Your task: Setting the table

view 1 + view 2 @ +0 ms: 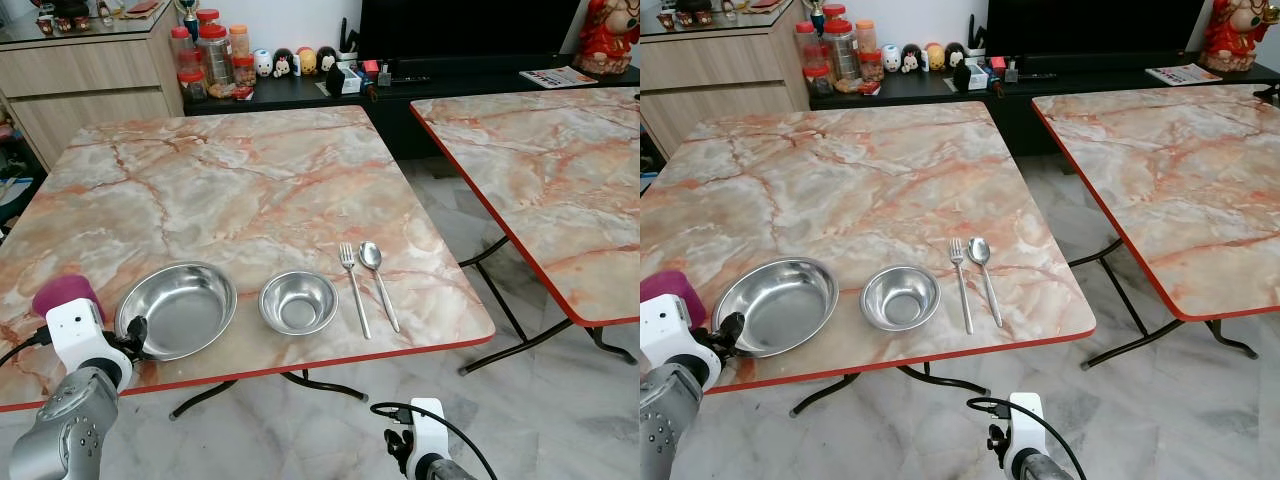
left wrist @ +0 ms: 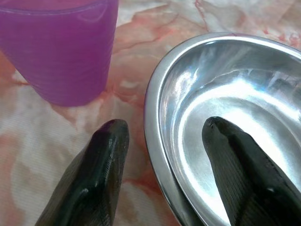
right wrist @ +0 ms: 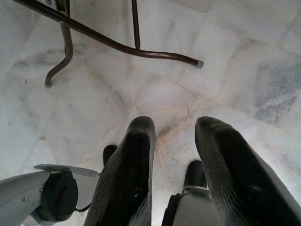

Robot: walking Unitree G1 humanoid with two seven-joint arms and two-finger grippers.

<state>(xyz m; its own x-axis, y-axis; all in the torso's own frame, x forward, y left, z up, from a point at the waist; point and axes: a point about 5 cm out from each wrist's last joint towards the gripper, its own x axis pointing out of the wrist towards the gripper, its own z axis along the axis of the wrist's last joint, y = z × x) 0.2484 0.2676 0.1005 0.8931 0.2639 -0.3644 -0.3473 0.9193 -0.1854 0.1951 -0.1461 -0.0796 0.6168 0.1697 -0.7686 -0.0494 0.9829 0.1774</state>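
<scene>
The left gripper [image 2: 162, 129] is positioned at the near left rim of the large steel bowl [image 1: 180, 306]. Its fingers are parted, one finger [image 2: 101, 165] outside on the tabletop and the other inside the bowl, so that the rim is straddled; firm contact with the rim cannot be confirmed. A purple cup [image 2: 61, 47] is observed just beside the bowl, on its left, near the table's front corner.

The right gripper [image 3: 174, 141] is held low beneath the table edge, directed at the tiled floor [image 3: 235, 70], with its fingers apart and nothing between them. A dark folding table leg [image 3: 117, 44] is recorded above it in the wrist view.

On the marble-patterned table [image 1: 240, 170], the items are laid in a row along the near edge: the large steel bowl, a small steel bowl [image 1: 298, 302] just to its right, then a fork [image 1: 353, 285] and a spoon [image 1: 378, 278] lying side by side, handles toward the robot. The two pieces of cutlery are close but apart.

A second marble-patterned table [image 1: 550, 170] stands to the right, separated by a gap. Plastic jars [image 1: 212, 58] and small figurines [image 1: 290, 62] are noted on a dark cabinet behind.
</scene>
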